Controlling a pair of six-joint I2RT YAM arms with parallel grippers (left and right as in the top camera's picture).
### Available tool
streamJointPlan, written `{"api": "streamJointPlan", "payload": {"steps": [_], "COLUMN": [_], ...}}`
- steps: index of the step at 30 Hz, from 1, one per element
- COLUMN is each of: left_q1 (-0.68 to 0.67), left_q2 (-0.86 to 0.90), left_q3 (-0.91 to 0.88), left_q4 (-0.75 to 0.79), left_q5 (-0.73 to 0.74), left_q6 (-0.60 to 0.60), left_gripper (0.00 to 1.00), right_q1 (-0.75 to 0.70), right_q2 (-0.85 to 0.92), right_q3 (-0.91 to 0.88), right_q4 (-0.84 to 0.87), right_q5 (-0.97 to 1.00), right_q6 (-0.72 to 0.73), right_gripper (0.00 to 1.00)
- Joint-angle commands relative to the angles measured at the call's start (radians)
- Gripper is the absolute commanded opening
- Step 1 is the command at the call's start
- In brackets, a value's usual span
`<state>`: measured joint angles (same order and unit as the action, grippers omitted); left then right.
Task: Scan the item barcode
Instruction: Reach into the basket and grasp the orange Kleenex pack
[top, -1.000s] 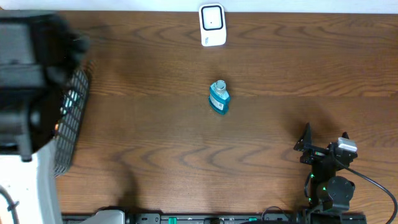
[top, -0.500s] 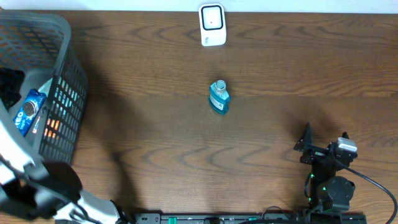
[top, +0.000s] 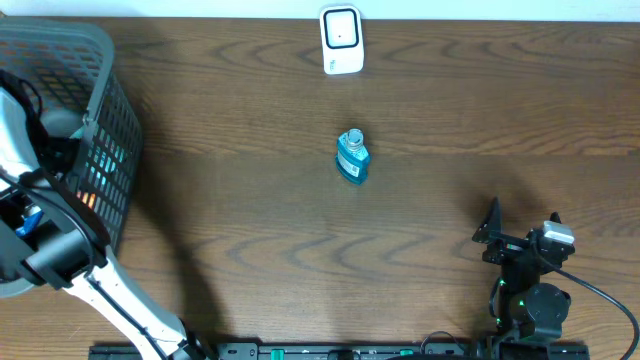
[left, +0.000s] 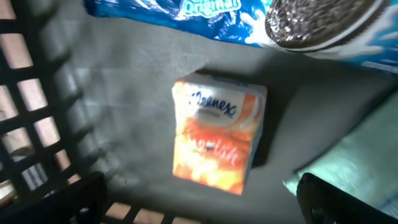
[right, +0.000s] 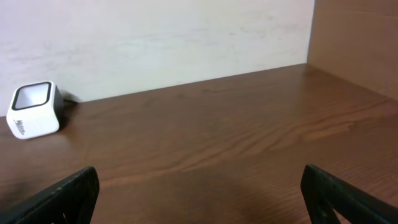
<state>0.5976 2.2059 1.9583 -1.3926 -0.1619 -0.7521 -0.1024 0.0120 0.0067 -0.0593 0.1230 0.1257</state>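
Observation:
My left gripper (left: 199, 214) hangs open inside the grey mesh basket (top: 110, 150), just above an orange Kleenex tissue pack (left: 217, 134) lying on the basket floor. Nothing is between its fingers (left: 84, 199). A blue Oreo package (left: 249, 18) lies beyond the tissue pack. A small blue bottle (top: 351, 155) stands at the middle of the table. The white barcode scanner (top: 341, 40) sits at the far edge, and the scanner (right: 34, 111) also shows in the right wrist view. My right gripper (top: 520, 235) rests open and empty at the front right.
The basket's mesh wall (left: 31, 124) stands close on the left of my left gripper. A pale green package (left: 354, 155) lies at its right. My left arm (top: 60, 255) crosses over the basket's front rim. A wall (right: 155, 37) rises behind the scanner.
My left arm has swung from high over the basket's far side down into the basket. The right arm, bottle and scanner have not moved.

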Motion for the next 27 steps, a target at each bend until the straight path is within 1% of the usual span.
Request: {"api": "streamJointPlan", "payload": {"steps": [1, 3, 7, 10, 12, 13, 14, 16, 17, 19, 25, 26, 27], "left_q1": [0.002, 0.002, 0.005, 0.015, 0.026, 0.034, 0.037, 0.049, 0.054, 0.063, 0.075, 0.074, 0.074], "left_q2": [0.010, 0.010, 0.010, 0.010, 0.010, 0.010, 0.009, -0.006, -0.014, -0.037, -0.187, -0.252, -0.279], "left_q3": [-0.078, -0.148, -0.300, -0.404, -0.451, -0.463, -0.463, -0.462, -0.462, -0.460, -0.438, -0.428, -0.424], "left_q4": [0.051, 0.121, 0.275, 0.354, 0.370, 0.360, 0.350, 0.336, 0.331, 0.313, 0.248, 0.241, 0.241], "left_q5": [-0.002, 0.000, 0.058, 0.084, 0.076, 0.059, 0.051, 0.041, 0.040, 0.040, 0.040, 0.043, 0.047], "left_q6": [0.019, 0.026, 0.060, 0.060, 0.060, 0.061, 0.069, 0.106, 0.116, 0.124, 0.124, 0.124, 0.124], "left_gripper": [0.98, 0.98, 0.98, 0.98, 0.98, 0.93, 0.81, 0.64, 0.58, 0.51, 0.46, 0.45, 0.44], "right_q1": [-0.002, -0.002, -0.002, -0.002, -0.002, -0.002, -0.002, -0.002, -0.002, -0.002, -0.002, -0.002, -0.002], "right_q2": [-0.005, -0.005, -0.005, -0.005, -0.005, -0.005, -0.005, -0.005, -0.005, -0.005, -0.005, -0.005, -0.005], "right_q3": [-0.001, -0.001, -0.001, -0.001, -0.001, -0.001, -0.001, -0.001, -0.001, -0.001, -0.001, -0.001, -0.001], "right_q4": [-0.004, -0.004, -0.004, -0.004, -0.004, -0.004, -0.004, -0.004, -0.004, -0.004, -0.004, -0.004, -0.004], "right_q5": [-0.001, -0.002, -0.002, -0.002, -0.002, -0.002, -0.002, -0.002, -0.002, -0.002, -0.002, -0.002, -0.001], "right_q6": [0.011, 0.011, 0.011, 0.011, 0.011, 0.011, 0.011, 0.011, 0.011, 0.011, 0.011, 0.011, 0.011], "right_gripper": [0.99, 0.99, 0.99, 0.99, 0.99, 0.99, 0.99, 0.99, 0.99, 0.99, 0.99, 0.99, 0.99]}}
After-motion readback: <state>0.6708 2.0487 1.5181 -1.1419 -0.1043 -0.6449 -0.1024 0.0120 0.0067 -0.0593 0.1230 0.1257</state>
